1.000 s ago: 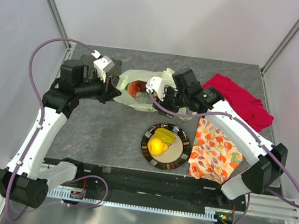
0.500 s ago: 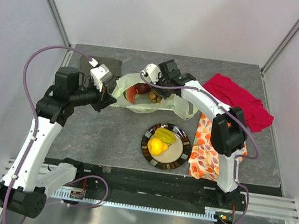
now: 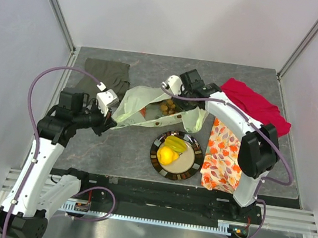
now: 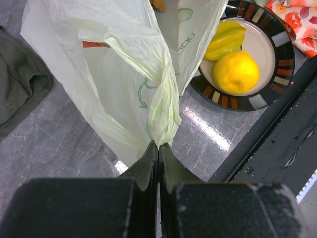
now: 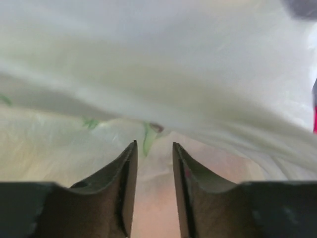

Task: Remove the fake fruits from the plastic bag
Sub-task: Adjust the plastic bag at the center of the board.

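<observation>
The plastic bag point(image 3: 143, 102) lies stretched at the table's middle back. My left gripper point(image 3: 109, 121) is shut on its twisted handle point(image 4: 163, 116), as the left wrist view point(image 4: 158, 145) shows. A brown grape-like cluster point(image 3: 168, 105) and a red piece point(image 3: 142, 112) show through the bag's mouth. My right gripper point(image 3: 175, 96) hangs over the bag's far side by the cluster. In its wrist view the jaws point(image 5: 154, 148) stand slightly apart, with only bag film point(image 5: 158, 74) filling the frame. A lemon point(image 3: 167, 156) and a yellow-green piece point(image 3: 175, 143) lie on the plate point(image 3: 193, 165).
An olive-grey folded cloth point(image 3: 106, 71) lies at the back left. A red cloth point(image 3: 255, 106) lies at the back right, and an orange-flowered cloth point(image 3: 224, 158) lies to the right of the plate. The plate's striped rim point(image 4: 280, 59) lies close to the bag.
My left gripper has pulled the bag's handle toward the near left, stretching the bag. My right gripper has moved right, from over the bag's middle to its far side.
</observation>
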You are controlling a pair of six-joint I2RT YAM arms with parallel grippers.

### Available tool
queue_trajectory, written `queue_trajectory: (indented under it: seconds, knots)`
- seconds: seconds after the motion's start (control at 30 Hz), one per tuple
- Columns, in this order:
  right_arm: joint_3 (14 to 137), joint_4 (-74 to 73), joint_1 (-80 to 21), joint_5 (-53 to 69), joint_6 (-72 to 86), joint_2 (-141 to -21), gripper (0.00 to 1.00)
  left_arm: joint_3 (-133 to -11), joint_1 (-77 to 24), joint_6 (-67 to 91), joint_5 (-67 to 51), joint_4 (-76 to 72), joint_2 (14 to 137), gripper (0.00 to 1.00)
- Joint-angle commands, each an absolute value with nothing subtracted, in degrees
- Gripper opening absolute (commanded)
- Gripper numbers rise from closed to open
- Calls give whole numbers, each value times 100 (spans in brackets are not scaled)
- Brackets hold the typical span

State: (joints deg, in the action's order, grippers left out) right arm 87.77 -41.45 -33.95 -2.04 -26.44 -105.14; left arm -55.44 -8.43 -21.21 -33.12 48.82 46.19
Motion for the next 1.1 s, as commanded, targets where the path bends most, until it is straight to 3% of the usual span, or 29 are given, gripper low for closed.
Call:
queue_trajectory:
  seconds: [0.0, 0.47, 0.6, 0.73, 0.83, 0.87, 0.93, 0.97, 1.07]
  knots:
    - [9850, -3902, -3349, -369, -2759, -11082, 48, -5651, -826, -2145, -3480, 4676, 4728, 2]
    - [11284, -3972, -3023, -1283, -1740, -12866, 93, -6055, -1072, -2171, -3559, 4403, 5176, 2]
    - [11610, -4226, -3006, -1362, -1845, -13121, 94, -6091, -1116, -2180, -3568, 4395, 5229, 2]
    - [11777, -4359, -3006, -1371, -1960, -13184, 81, -6135, -1143, -2162, -3586, 4351, 5317, 2]
    - [11707, -4412, -3006, -1240, -2021, -13131, 64, -6126, -1151, -2118, -3586, 4280, 5335, 2]
    - [11698, -4430, -3015, -1213, -2039, -13131, 54, -6126, -1151, -2101, -3586, 4272, 5335, 2]
    - [11663, -4447, -3015, -1073, -2083, -13043, 45, -6117, -1151, -2083, -3577, 4254, 5326, 2]
    - [11611, -4439, -3015, -1037, -2109, -12991, 35, -6117, -1151, -2083, -3534, 4254, 5309, 2]
    - [11365, -4438, -3006, -810, -2162, -12448, 21, -6082, -1151, -2118, -3367, 4333, 5230, 2]
